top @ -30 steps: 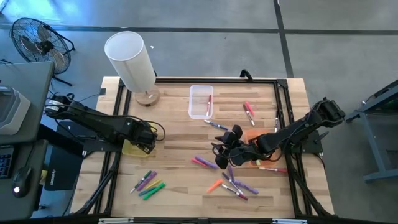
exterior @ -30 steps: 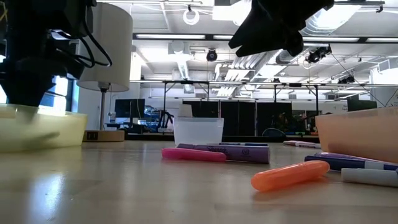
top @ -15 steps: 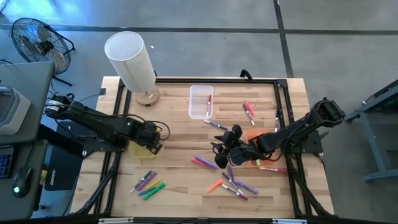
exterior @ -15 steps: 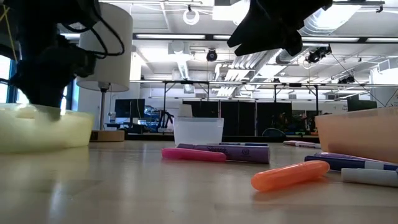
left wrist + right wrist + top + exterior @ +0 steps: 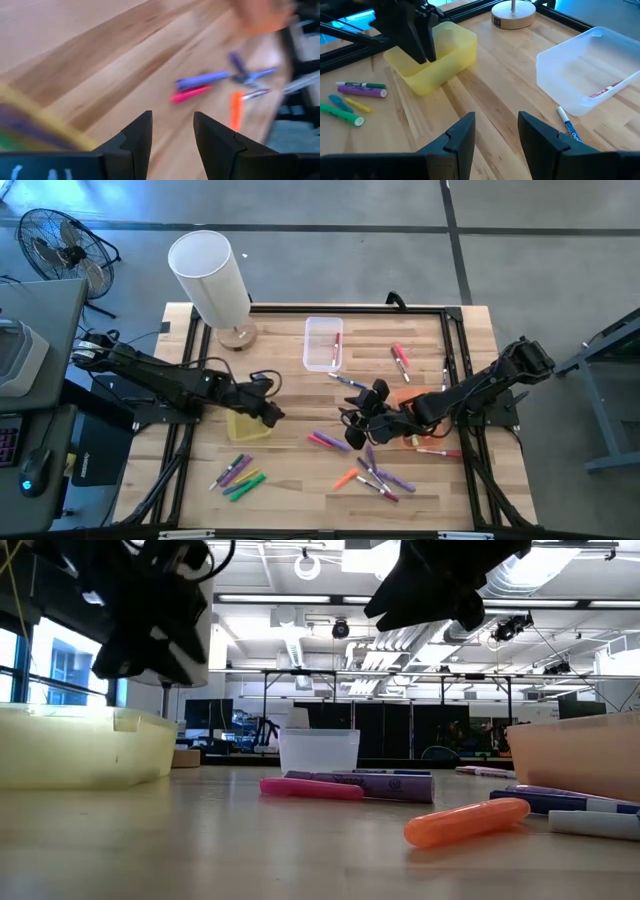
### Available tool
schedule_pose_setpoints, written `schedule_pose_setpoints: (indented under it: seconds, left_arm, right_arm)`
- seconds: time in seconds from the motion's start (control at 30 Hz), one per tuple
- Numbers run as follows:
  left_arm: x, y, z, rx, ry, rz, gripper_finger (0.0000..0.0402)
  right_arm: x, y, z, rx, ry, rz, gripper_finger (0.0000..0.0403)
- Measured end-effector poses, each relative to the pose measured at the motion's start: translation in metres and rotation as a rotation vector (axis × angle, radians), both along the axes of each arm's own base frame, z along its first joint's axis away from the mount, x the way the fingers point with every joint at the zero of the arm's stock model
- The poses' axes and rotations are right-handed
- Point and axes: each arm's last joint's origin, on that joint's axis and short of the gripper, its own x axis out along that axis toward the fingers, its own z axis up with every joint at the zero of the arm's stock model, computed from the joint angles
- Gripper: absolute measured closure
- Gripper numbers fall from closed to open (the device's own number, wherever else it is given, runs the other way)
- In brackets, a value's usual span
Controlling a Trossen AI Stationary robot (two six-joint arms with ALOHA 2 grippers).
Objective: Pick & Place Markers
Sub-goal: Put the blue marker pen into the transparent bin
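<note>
High view: the left gripper (image 5: 272, 414), fingers spread and empty, hovers at the yellow bin's (image 5: 246, 426) edge. The right gripper (image 5: 352, 430), fingers also spread, hangs above the markers (image 5: 372, 476), a pink one (image 5: 191, 93) lying ahead of the left fingers.

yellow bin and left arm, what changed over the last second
The left gripper swept right across the table, and the shallow yellow plastic bin slid right with it, nearer the centre. It now sits over the bin's right edge, fingers open, gripping nothing. The right gripper, open above the scattered markers, stayed put, as did the clear plastic bin.
</note>
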Motion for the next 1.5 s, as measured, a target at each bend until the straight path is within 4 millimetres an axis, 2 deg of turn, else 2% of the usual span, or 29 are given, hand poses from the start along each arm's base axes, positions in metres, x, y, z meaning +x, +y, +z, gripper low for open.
schedule_pose_setpoints:
  seconds: [0.3, 0.63, 0.8, 0.9, 1.07, 1.2, 1.37, 1.5]
  left_arm:
    - [0.011, -0.003, 0.015, -0.045, -0.193, 0.000, 0.0259]
    - [0.011, -0.003, 0.016, -0.047, -0.200, 0.001, 0.0259]
    - [0.012, -0.001, 0.016, -0.006, -0.209, 0.058, 0.0259]
    - [0.012, 0.002, 0.016, 0.127, -0.218, 0.086, 0.0259]
    - [0.012, 0.005, 0.017, 0.403, -0.204, -0.002, 0.0259]
    - [0.012, 0.005, 0.017, 0.448, -0.199, -0.049, 0.0259]
    - [0.012, 0.003, 0.018, 0.556, -0.191, -0.195, 0.0259]
    - [0.011, 0.001, 0.030, 0.640, -0.202, -0.340, 0.0259]
  right_arm:
    - [0.000, -0.001, 0.000, -0.034, 0.014, 0.010, 0.0265]
    - [0.000, -0.001, 0.000, -0.034, 0.016, 0.015, 0.0265]
    - [0.000, -0.001, 0.000, -0.034, 0.016, 0.015, 0.0265]
    - [0.000, -0.001, 0.000, -0.034, 0.016, 0.015, 0.0265]
    - [0.000, -0.001, 0.000, -0.038, 0.017, 0.016, 0.0265]
    - [0.000, -0.001, 0.000, -0.043, 0.015, 0.009, 0.0265]
    - [0.002, -0.004, 0.002, -0.064, -0.015, -0.036, 0.0265]
    - [0.006, -0.008, 0.005, -0.037, -0.033, -0.007, 0.0265]
